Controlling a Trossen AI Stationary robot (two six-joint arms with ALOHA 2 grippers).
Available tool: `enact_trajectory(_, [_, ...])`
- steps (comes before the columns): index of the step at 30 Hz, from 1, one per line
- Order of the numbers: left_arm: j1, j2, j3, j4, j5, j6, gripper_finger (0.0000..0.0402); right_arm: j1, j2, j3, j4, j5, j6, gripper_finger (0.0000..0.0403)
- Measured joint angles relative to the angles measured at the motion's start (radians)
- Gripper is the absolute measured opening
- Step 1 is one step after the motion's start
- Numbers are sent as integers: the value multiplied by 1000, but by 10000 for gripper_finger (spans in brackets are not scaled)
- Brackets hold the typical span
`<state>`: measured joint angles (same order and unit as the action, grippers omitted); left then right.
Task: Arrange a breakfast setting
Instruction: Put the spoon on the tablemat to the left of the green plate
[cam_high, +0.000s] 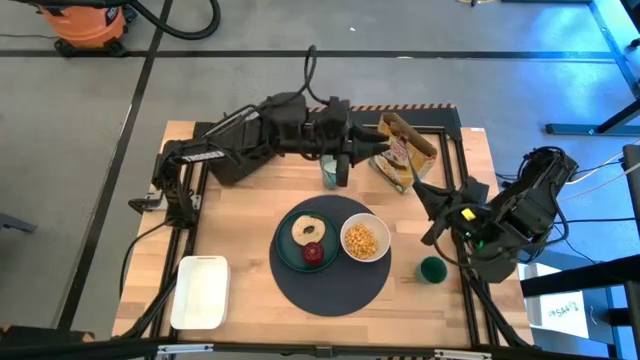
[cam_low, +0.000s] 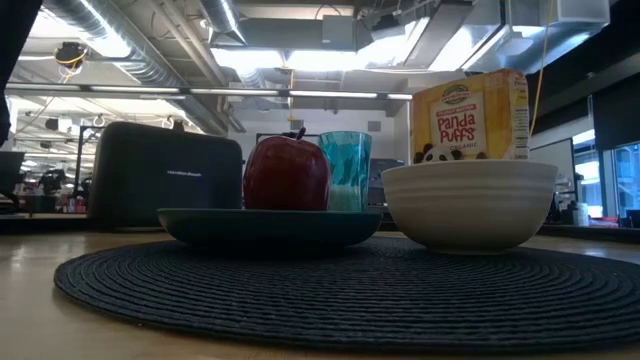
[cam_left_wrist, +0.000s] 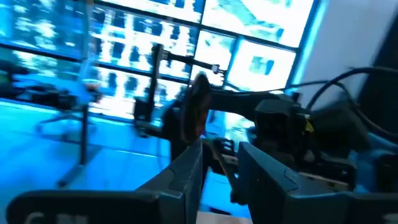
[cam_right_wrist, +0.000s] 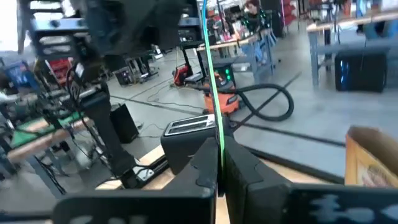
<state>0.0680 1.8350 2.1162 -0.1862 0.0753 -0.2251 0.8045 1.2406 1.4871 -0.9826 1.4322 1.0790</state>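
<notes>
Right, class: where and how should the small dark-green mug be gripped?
By its rim, from straight above: the mug stands upright, mouth open, apart from the mat, with nothing crowding it. No handle shows. The right gripper is nearest.

Dark-blue mat (cam_high: 330, 285) — teal plate (cam_high: 287, 250), white bowl (cam_high: 366, 241).

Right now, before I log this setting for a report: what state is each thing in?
White round bowl: filled with yellow cereal.
Teal round plate: holding bagel and red fruit.
Small dark-green mug: upright, off the round dark mat.
Cardboard cereal box: upright.
Left gripper: jaws open.
Right gripper: jaws shut.
</notes>
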Motion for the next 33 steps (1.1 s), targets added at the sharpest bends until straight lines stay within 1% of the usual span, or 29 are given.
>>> enact_trajectory(5, [8,40,0,23,154,-9,99,-17,-2,0,196,-11,-281,3])
enact_trajectory(8, [5,68,-1,80,225,-10,99,-42,-11,0,289,-86,-404,3])
enact_trajectory(11, [2,86,-1,159,261,-29,98,-82,-15,0,368,-160,-514,3])
enact_trajectory(13, [2,90,-1,191,275,-34,95,-102,-15,0,408,-193,-565,3])
enact_trajectory(18, [2,84,-1,205,279,-34,71,-119,-15,0,471,-210,-656,3])
enact_trajectory(24, [18,68,-1,215,252,-34,42,-118,-22,0,484,-173,-672,3])
enact_trajectory(27, [25,69,-1,232,246,-36,38,-118,-28,0,487,-143,-676,3])
enact_trajectory(30, [24,69,-1,245,237,-37,38,-118,-36,0,494,-145,-697,3])
enact_trajectory(33, [32,69,-1,248,233,-36,37,-118,-41,0,516,-127,-727,3])
